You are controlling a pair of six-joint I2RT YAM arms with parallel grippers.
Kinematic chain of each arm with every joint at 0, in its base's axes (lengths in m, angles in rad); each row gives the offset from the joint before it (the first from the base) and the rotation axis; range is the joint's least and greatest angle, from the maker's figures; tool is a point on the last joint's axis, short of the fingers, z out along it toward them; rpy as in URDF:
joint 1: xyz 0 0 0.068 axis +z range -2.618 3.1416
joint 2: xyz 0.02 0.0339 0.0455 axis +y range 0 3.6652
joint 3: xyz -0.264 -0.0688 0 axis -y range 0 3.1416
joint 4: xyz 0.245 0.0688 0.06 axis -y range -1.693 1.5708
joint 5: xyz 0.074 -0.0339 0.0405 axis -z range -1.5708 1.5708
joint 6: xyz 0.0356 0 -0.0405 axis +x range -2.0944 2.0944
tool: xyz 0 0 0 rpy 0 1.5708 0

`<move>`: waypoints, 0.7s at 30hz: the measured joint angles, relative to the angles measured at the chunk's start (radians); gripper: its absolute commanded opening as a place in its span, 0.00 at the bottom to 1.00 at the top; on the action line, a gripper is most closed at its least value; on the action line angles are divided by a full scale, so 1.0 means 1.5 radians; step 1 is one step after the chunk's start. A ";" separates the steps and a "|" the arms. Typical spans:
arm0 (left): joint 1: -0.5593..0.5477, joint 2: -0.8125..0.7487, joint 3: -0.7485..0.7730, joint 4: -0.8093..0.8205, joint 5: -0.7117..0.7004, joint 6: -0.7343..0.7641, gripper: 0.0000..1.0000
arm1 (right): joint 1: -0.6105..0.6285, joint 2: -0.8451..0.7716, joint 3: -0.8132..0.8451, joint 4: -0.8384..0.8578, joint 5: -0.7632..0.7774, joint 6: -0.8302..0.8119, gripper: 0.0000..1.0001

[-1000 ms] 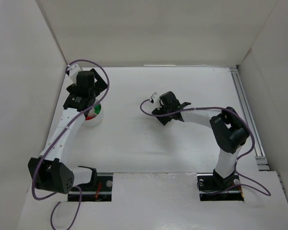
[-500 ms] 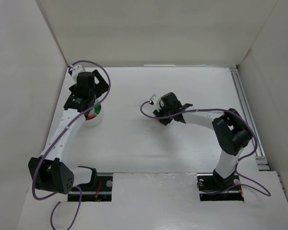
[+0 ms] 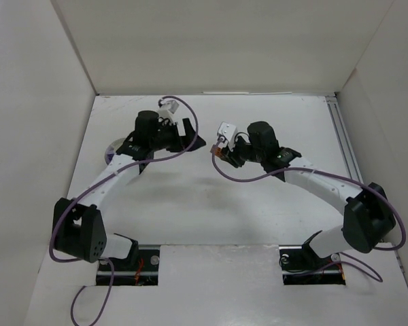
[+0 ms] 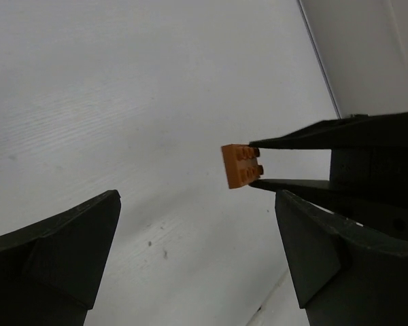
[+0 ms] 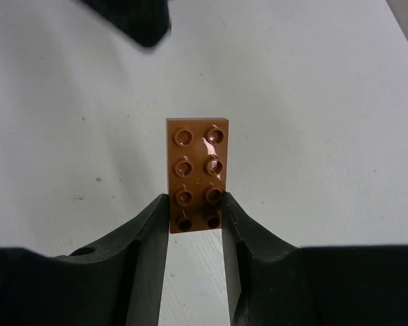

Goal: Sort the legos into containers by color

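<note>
**A:** What sort of place is this?

**B:** A white worktop boxed in by plain white walls on the left, back and right. A metal rail runs along the worktop's right edge. Both arms rise from cut-outs at the near edge, and purple cables loop along them.

**A:** And the surface up close?

**B:** It is matte white and faintly ribbed in the left wrist view, with a few tiny dark specks. At the top right of that view the worktop meets a wall.

**A:** Where's the piece?

**B:** The orange-brown brick is a flat plate with two rows of four studs. The right gripper is clamped on its lower end, and most of the plate sticks out past the fingertips. From above it sits near the middle of the worktop, toward the back, and it looks lifted off the surface.

**A:** And the left gripper?

**B:** The left gripper has its jaws spread wide and faces the brick from the left. The brick hangs just ahead of the gap and is apart from both fingers.

**A:** Any container?

**B:** A round pale cup shows partly behind the left arm, toward the left wall. The arm hides its contents.
</note>
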 measured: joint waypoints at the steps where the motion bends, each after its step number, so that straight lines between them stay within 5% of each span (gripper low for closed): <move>1: -0.015 0.010 0.001 0.008 0.017 0.002 0.95 | 0.000 -0.004 0.000 0.002 -0.007 -0.002 0.15; 11: -0.090 0.073 0.023 0.036 0.064 0.008 0.80 | 0.005 -0.014 -0.001 0.011 -0.019 -0.005 0.15; 17: -0.093 0.078 0.034 0.044 0.066 0.004 0.49 | 0.007 -0.024 -0.001 0.012 -0.020 -0.006 0.15; 21: -0.093 0.080 0.039 0.050 0.074 0.004 0.44 | 0.011 -0.032 -0.002 0.014 -0.020 -0.007 0.15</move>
